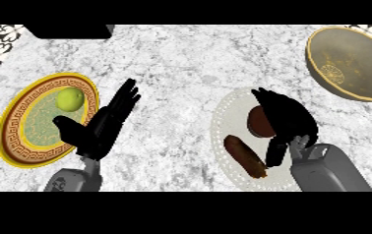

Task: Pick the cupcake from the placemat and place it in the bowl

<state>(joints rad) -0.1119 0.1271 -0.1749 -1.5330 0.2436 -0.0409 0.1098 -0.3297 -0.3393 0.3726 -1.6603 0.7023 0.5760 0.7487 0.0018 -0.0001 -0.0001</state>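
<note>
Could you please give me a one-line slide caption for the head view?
Right hand curls over the cupcake on the placemat; bowl waits empty; left hand rests open.

I see the bowl (343,63) cut off by the right edge. The right hand (289,121) covers the right side of the cupcake (259,121) and part of the placemat (222,130); contact cannot be told. The left hand (102,125) overlaps the plate (29,130) rim. A black object (69,31) at top left is unidentifiable.
</note>
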